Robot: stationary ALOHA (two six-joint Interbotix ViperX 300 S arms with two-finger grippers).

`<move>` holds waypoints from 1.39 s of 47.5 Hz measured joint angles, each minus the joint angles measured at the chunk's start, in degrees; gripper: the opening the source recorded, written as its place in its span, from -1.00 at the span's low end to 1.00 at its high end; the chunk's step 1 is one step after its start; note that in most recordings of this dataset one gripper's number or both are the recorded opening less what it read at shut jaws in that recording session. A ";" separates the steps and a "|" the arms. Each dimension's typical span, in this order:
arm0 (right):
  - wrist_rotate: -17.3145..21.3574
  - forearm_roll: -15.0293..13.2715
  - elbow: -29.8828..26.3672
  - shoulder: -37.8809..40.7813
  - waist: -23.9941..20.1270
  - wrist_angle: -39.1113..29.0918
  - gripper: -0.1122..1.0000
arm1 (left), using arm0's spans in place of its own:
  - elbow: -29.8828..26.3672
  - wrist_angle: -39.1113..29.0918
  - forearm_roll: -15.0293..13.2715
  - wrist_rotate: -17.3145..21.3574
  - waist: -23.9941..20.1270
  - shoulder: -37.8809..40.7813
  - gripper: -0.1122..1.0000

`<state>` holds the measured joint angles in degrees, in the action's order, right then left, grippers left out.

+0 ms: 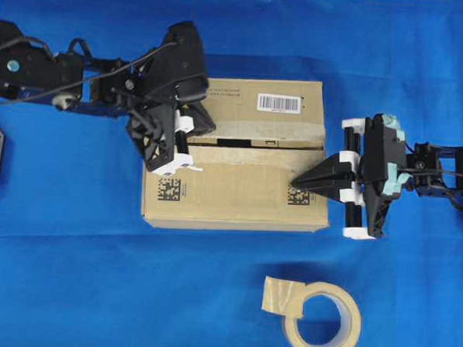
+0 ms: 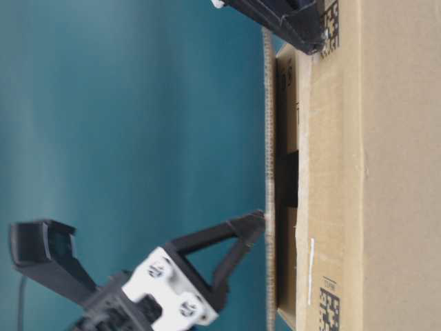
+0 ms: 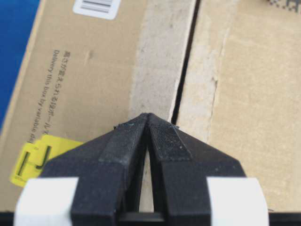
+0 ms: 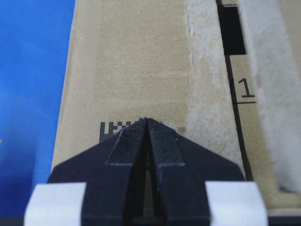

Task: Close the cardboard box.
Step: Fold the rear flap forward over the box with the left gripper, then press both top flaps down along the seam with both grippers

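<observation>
Cardboard box [image 1: 239, 174] flaps folded down, left fingers [image 3: 136, 136] pressed together, right fingers [image 4: 160, 136] pressed together.

The cardboard box [image 3: 84, 94] flap reads "Delivery this box"; another shows "1".

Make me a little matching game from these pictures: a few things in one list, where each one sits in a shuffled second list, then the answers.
Things:
1. white barcode label
2. tape roll
3. left pincer
4. right pincer

Places:
A. on the blue cloth, in front of the cardboard box
B. tips at the box's right edge, by a black square code
C. on the box's far flap
D. over the box's left end, near the seam

Pairs: 1-C, 2-A, 3-D, 4-B
</observation>
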<state>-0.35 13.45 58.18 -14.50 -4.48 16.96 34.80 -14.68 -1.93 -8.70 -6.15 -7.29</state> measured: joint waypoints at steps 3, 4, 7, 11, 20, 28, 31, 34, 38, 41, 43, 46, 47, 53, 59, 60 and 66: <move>0.00 0.00 0.00 0.09 0.00 0.00 -0.79 | 1.67 2.37 -0.09 -0.70 0.35 0.09 -0.79; 0.00 0.00 0.00 0.09 0.00 0.00 -0.79 | 2.11 3.25 0.00 -1.14 0.44 0.18 -0.79; 0.00 0.00 0.00 0.09 0.00 0.00 -0.79 | 3.52 5.19 -0.09 -2.20 0.53 0.44 -0.79; 0.00 0.00 0.00 0.00 0.09 0.00 -0.79 | 4.75 7.21 -0.09 -3.08 0.70 0.70 -0.79; -0.09 0.00 0.00 0.09 0.00 0.18 -0.79 | 5.27 8.96 -0.09 -3.16 1.05 0.70 -0.79; -0.53 0.00 0.00 0.09 0.79 1.85 -0.79 | 5.36 9.32 0.00 -3.25 1.14 0.70 -0.79; -0.53 0.00 0.00 0.09 1.76 2.46 -0.79 | 5.36 9.49 0.00 -3.25 1.23 0.70 -0.79; -0.53 0.00 0.00 0.09 2.99 2.72 -0.79 | 5.36 9.58 -0.09 -3.25 1.32 0.70 -0.79; -0.53 0.00 0.00 0.09 4.57 3.16 -0.79 | 5.36 9.67 -0.09 -3.16 1.41 0.70 -0.79; -0.53 0.00 0.00 0.09 5.36 3.34 -0.79 | 5.36 9.76 0.00 -3.25 1.49 0.70 -0.79; -0.53 0.00 0.00 0.09 5.71 3.43 -0.79 | 5.36 9.84 0.00 -3.25 1.49 0.70 -0.79; -0.62 0.00 0.00 0.09 6.24 3.43 -0.79 | 5.36 9.84 -0.09 -3.25 1.58 0.70 -0.79; -0.62 0.00 0.00 0.09 6.33 3.43 -0.79 | 5.36 9.84 0.00 -3.25 1.58 0.70 -0.79; -0.62 0.00 0.00 0.09 6.50 3.34 -0.79 | 5.36 9.84 0.00 -3.25 1.58 0.70 -0.79; -0.62 0.00 0.00 0.09 6.50 3.08 -0.79 | 5.36 9.93 -0.09 -3.25 1.58 0.70 -0.79; -0.62 0.00 0.09 0.09 6.50 3.08 -0.79 | 5.36 9.93 -0.09 -3.25 1.58 0.70 -0.79; -0.62 0.00 0.44 0.09 6.59 3.08 -0.79 | 5.36 10.11 -0.09 -2.99 1.67 0.70 -0.79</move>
<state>-0.97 13.45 58.62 -14.41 2.11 20.04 40.17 -4.57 -2.02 -11.69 -4.48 -6.59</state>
